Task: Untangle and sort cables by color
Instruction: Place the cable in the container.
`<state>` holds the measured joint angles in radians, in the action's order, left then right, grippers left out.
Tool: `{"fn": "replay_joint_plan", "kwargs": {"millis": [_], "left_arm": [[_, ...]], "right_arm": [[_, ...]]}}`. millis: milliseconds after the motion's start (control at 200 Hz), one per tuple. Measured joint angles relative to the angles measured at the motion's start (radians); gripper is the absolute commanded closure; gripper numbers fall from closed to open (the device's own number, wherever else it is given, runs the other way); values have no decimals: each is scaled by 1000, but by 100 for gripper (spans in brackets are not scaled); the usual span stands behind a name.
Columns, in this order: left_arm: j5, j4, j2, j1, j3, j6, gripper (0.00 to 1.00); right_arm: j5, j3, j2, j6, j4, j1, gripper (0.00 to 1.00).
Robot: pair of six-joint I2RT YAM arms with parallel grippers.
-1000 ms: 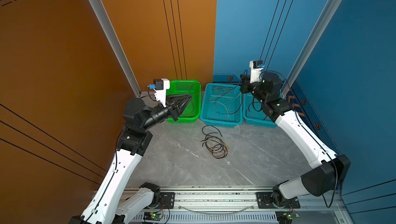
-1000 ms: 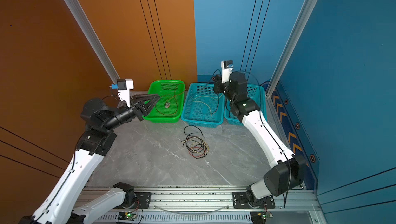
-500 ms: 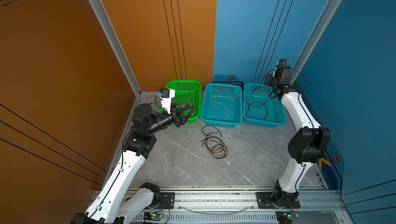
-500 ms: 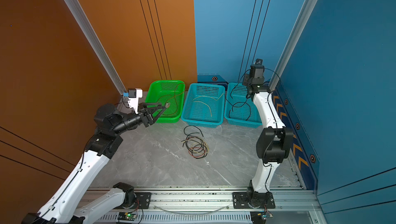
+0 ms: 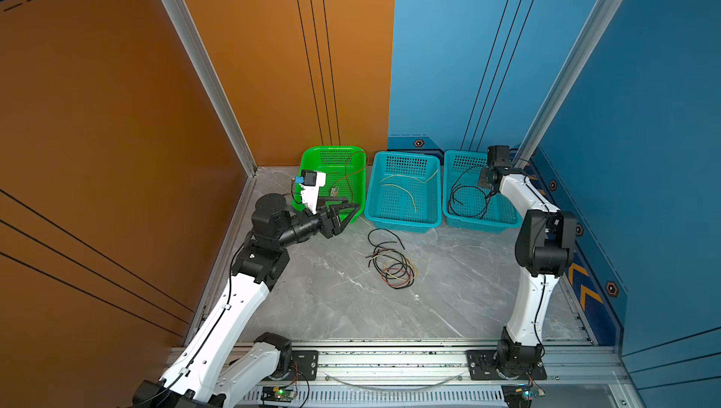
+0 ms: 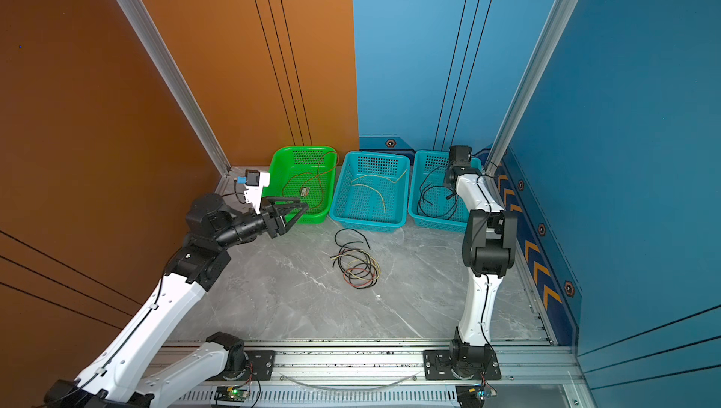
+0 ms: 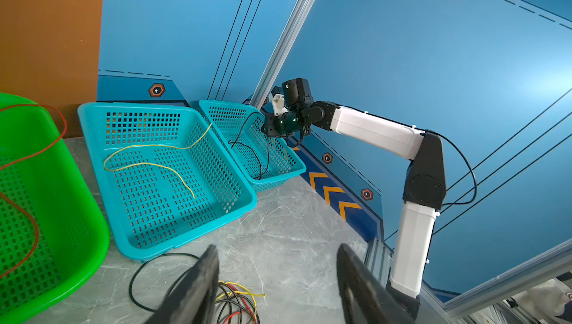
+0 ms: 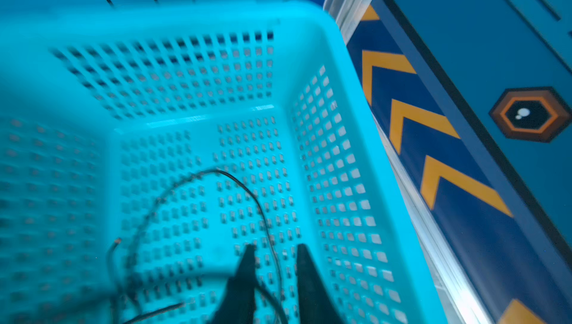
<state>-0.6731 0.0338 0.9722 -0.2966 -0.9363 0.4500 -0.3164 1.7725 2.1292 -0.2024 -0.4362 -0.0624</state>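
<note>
The green basket (image 5: 335, 157) and teal baskets (image 5: 402, 222) are glossy perforated plastic (smoothly moulded). The surface (image 5: 331, 300) looks like smooth grey marble. The cables (image 5: 392, 269) wear plastic insulation, and the six-o'clock rail (image 5: 390, 359) is bare ribbed metal.

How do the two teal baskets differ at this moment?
The middle teal basket holds a yellow cable; the right-hand teal basket holds black cable. The right gripper, jaws parted, is over the right-hand basket; none is over the middle basket. Both are perforated, alike in shape, and stand side by side.
</note>
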Motion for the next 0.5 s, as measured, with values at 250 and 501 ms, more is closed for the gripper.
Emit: {"fn": "replay_joint_plan", "kwargs": {"millis": [250,501], "left_arm": [[18,-31,25,-35,29,-37,31],[64,-86,18,-72,137,-87,31]], "right_arm": [[-7,-113,-42,-20,-8,-3,44],[62,-252,-345,-14,61,48,44]]}}
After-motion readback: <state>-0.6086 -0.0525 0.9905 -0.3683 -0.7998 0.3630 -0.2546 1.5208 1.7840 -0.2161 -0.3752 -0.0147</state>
